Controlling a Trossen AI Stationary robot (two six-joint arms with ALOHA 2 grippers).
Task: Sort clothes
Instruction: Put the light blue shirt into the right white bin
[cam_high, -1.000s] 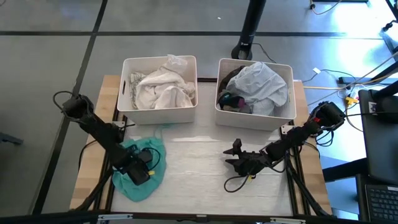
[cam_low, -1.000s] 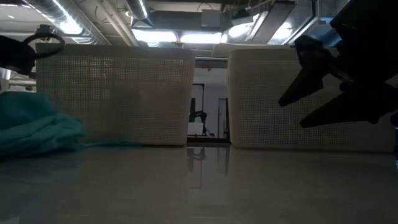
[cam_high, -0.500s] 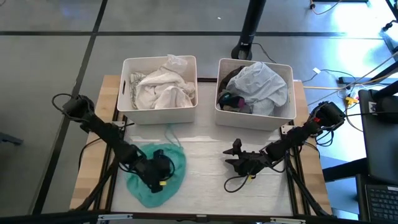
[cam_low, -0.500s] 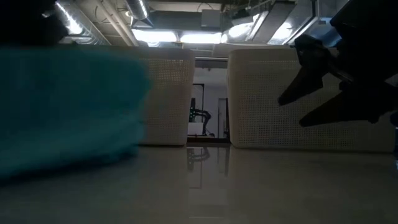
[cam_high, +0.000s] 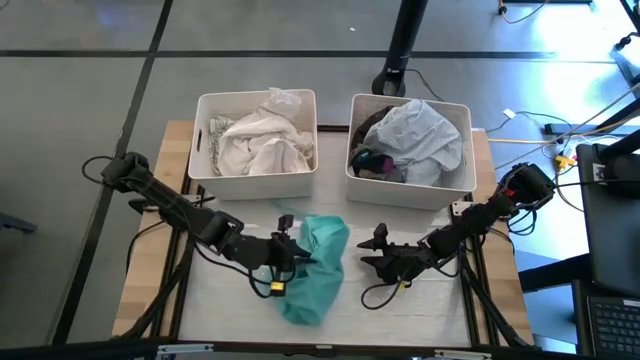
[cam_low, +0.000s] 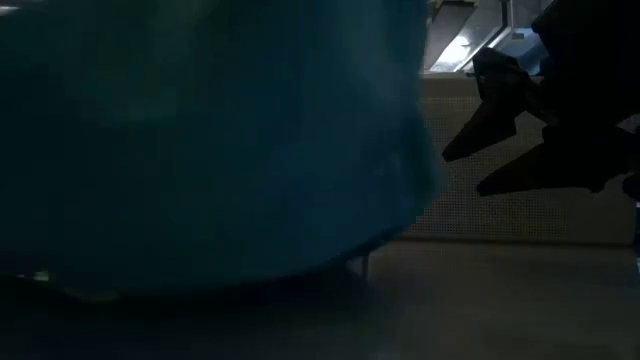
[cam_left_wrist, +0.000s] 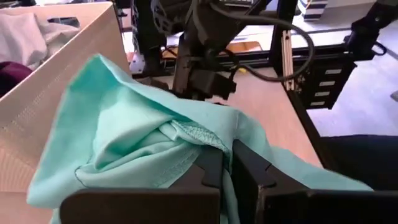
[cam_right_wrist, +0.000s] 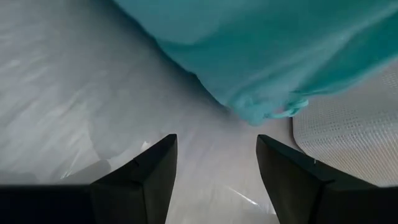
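A teal-green garment (cam_high: 315, 265) hangs from my left gripper (cam_high: 296, 256) near the table's middle; it fills the low view (cam_low: 200, 140) and shows in the right wrist view (cam_right_wrist: 261, 56). My left gripper (cam_left_wrist: 227, 158) is shut on it. My right gripper (cam_high: 377, 250) is open and empty, just right of the garment, near the table top; it also shows in its own wrist view (cam_right_wrist: 214, 168). The left white bin (cam_high: 254, 146) holds white clothes. The right white bin (cam_high: 410, 150) holds pale grey-blue, dark red and black clothes. My left gripper pinches a bunched fold of the teal garment (cam_left_wrist: 199, 134) between its two fingers, several layers by the look of the gathered hem. The fingers come level from the table's left. The garment drapes over and below the fingers, slack, its lower end (cam_high: 300, 305) trailing toward the near edge.
The two bins stand side by side at the table's far edge. Cables (cam_high: 385, 292) lie by my right gripper. Bare table top (cam_high: 420, 310) lies at the near right. A dark stand base (cam_high: 395, 80) is behind the table.
My left gripper has carried the teal garment from the table's left part toward the right, to the middle, close to my right gripper. The garment has come up off the table and now hangs bunched from the fingers. My right arm has kept still.
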